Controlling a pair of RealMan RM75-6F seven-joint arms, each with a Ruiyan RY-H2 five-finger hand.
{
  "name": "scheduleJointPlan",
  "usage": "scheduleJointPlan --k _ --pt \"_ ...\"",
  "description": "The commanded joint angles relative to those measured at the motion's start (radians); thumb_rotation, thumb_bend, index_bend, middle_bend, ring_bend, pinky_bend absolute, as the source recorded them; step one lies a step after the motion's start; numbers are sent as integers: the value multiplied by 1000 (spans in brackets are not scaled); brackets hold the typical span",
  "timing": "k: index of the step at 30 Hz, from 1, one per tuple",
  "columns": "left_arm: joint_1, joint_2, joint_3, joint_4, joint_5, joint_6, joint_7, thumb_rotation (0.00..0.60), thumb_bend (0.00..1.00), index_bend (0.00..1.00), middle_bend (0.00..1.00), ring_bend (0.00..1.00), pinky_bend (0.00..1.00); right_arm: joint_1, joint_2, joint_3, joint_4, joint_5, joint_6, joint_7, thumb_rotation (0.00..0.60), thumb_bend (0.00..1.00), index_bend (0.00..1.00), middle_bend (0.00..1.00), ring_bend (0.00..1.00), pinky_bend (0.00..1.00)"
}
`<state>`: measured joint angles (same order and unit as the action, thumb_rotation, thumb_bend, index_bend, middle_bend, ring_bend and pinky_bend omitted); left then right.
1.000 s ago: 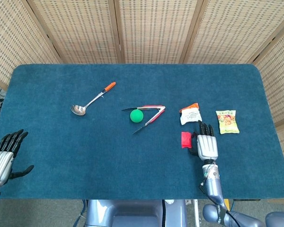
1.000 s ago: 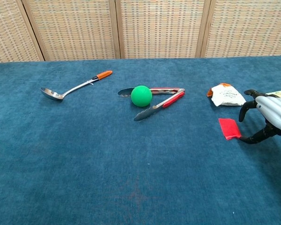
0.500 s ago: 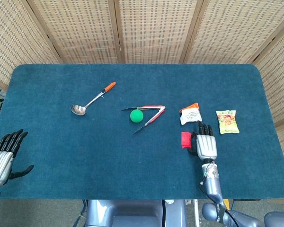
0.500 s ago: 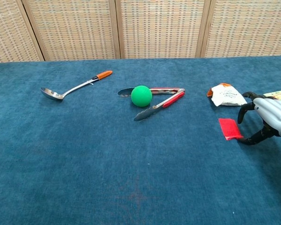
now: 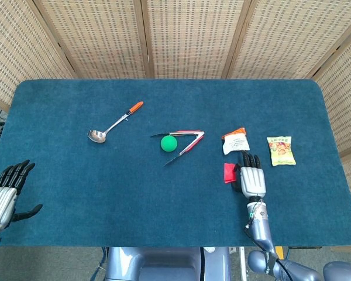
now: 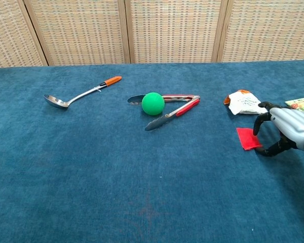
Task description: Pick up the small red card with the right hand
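Note:
The small red card (image 5: 229, 172) (image 6: 248, 138) lies flat on the blue table cloth, right of centre. My right hand (image 5: 251, 177) (image 6: 283, 129) hovers just right of it, palm down, with curled fingers and thumb arching over the card's right edge; nothing is gripped. In the chest view the thumb tip sits at the card's near right corner. My left hand (image 5: 4, 192) hovers above the table's near left corner, fingers spread, holding nothing. It does not show in the chest view.
A white snack packet (image 5: 236, 141) (image 6: 244, 103) lies just beyond the card, a yellow-green packet (image 5: 281, 150) to its right. Red tongs (image 5: 184, 142) and a green ball (image 5: 169, 143) sit mid-table, a ladle (image 5: 113, 123) further left. Wicker screens stand behind.
My right hand has crept left, bringing its fingers and thumb closer over the card's right edge. The card and my left hand have not moved.

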<state>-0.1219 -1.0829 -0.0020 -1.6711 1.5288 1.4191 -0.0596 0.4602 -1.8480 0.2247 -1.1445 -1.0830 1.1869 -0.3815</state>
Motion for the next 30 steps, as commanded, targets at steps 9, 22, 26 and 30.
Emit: scheduleJointPlan --k 9,22,26,30 --pt "-1 2 0 3 -1 -1 -7 600 223 0 0 0 0 3 -10 4 -6 -1 -4 -7 600 260 472 51 0 0" --pt "-2 3 2 2 1 -4 -13 600 224 0 0 0 0 4 -13 11 -4 3 -9 -13 600 260 542 86 0 0" --pt "-3 4 2 1 0 -5 -13 600 223 0 0 0 0 4 -13 11 -2 4 -12 -14 600 260 548 87 0 0" --pt "-3 4 2 0 0 -6 -13 600 224 0 0 0 0 6 -14 14 -1 6 -17 -15 600 260 552 88 0 0"
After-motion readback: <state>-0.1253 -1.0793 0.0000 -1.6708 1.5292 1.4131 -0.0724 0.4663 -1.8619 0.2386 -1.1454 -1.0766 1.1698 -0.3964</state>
